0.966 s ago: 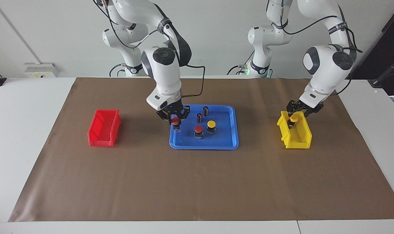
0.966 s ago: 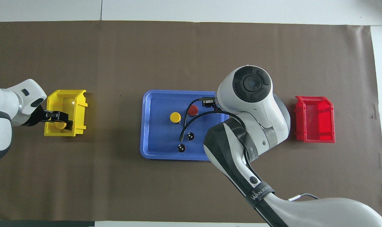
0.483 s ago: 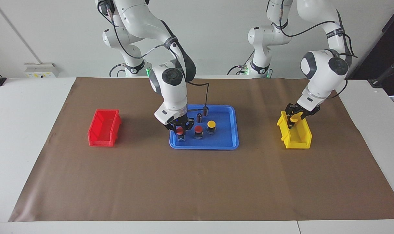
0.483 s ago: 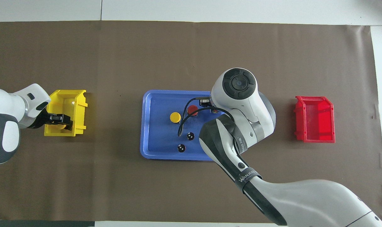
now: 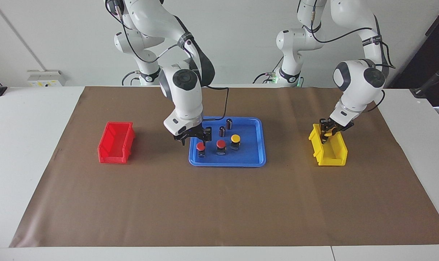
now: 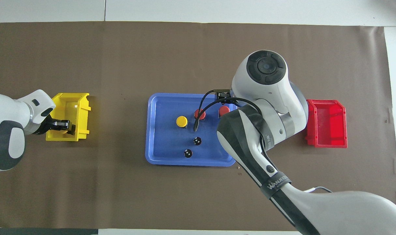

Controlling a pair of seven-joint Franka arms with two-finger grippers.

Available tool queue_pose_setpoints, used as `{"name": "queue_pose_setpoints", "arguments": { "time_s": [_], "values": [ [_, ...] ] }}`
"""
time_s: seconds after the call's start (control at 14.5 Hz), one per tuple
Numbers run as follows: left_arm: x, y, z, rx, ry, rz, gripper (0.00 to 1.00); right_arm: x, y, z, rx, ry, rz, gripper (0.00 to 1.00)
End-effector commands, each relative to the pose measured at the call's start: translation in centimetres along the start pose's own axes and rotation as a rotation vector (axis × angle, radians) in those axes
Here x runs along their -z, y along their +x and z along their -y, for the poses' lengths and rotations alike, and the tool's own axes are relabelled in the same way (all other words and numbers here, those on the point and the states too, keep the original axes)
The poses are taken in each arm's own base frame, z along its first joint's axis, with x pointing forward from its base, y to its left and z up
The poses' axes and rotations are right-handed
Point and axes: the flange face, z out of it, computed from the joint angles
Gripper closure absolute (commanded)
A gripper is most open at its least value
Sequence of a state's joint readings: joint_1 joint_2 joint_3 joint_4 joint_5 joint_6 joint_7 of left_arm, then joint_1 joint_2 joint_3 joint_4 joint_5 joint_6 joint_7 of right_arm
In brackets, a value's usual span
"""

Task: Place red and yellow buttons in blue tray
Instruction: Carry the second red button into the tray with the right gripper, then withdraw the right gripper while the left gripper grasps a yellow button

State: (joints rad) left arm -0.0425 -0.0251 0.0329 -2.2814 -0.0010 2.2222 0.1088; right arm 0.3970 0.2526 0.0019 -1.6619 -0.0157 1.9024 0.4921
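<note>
Two red-domed push buttons [image 5: 201, 146] and one yellow-domed push button [image 5: 235, 138] are standing upright in the shallow bright-blue plastic tray [image 5: 255, 159]. The right gripper [image 5: 194, 135] is hanging released just above the red one beside the rim. The left gripper [image 5: 327, 131] is clenching a yellow button [image 5: 327, 133] inside the small yellow bin [image 5: 331, 154].

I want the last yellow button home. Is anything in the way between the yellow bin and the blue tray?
Only the yellow bin's wall around the yellow button in the left tool. Nothing visible stands on the mat up to the blue tray.

Three buttons [image 5: 221, 144] upright in blue tray [image 5: 254, 159]
</note>
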Motion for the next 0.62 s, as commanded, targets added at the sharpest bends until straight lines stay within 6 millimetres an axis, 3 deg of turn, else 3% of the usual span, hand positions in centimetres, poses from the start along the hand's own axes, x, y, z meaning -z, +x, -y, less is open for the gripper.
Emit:
{"name": "queue_pose_setpoints", "arguments": {
  "time_s": [0.0,0.14,0.21,0.28,0.34,0.41,0.55],
  "values": [
    [1.6,1.2,0.6,-0.008,0.006,-0.023,0.98,7.0,0.1,-8.3,0.023,-0.008,0.014,0.0],
    [8.0,3.5,1.0,-0.003,0.01,-0.001,0.98,10.9,-0.7,-15.5,0.035,-0.008,0.033,0.0],
    [12.1,4.8,0.5,0.008,0.009,0.022,0.98,12.4,-1.3,-18.4,0.036,-0.007,0.039,0.0],
    [14.5,5.6,-1.1,0.069,0.011,0.037,0.98,13.2,-1.7,-21.0,0.035,-0.004,0.054,0.0],
    [14.6,5.9,-6.0,0.134,0.02,0.045,0.98,14.2,-1.9,-23.0,0.032,-0.002,0.067,0.0],
    [13.4,5.2,-12.8,0.191,0.024,0.015,0.98,15.0,-2.1,-24.2,0.018,-0.007,0.081,0.0],
    [11.5,3.1,-20.4,0.233,0.016,-0.022,0.98,16.1,-1.9,-27.1,0.011,-0.009,0.085,0.0]
  ]
}}
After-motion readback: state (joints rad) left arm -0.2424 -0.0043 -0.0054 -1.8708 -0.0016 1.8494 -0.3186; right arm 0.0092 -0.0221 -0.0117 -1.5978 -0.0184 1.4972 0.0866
